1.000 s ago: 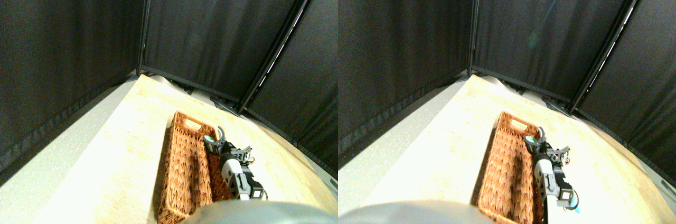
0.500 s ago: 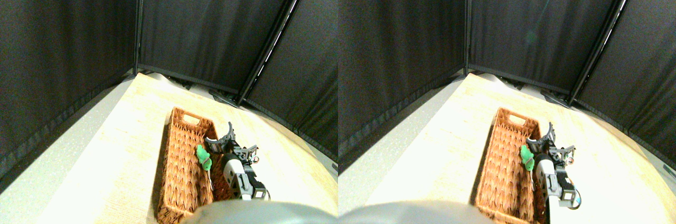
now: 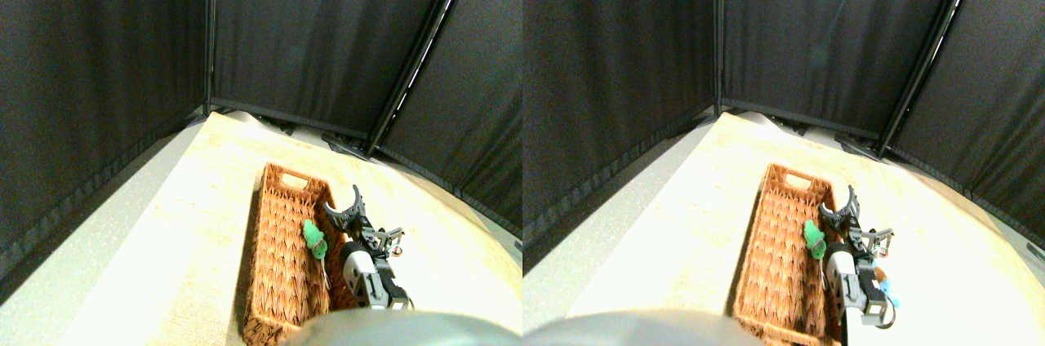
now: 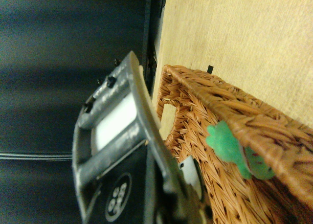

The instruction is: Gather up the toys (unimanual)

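Observation:
One of the toys, a small green plush toy (image 3: 313, 237), lies inside the long brown wicker basket (image 3: 282, 268), against its right wall. In the wrist view the green toy (image 4: 227, 145) shows partly behind the basket's rim (image 4: 230, 101). My right gripper (image 3: 343, 201) hangs over the basket's right rim, just beyond the toy. It is open and nothing is between its jaws. One dark jaw frame fills the lower part of the wrist view.
The basket stands on a light wooden tabletop (image 3: 204, 199). Black curtain panels (image 3: 310, 36) on dark frames close off the table's far side and both flanks. Grey floor (image 3: 73, 264) runs along the left edge.
A second ago the green toy already lay in the basket, beside the gripper. The toy still lies there. The camera view has shifted slightly.

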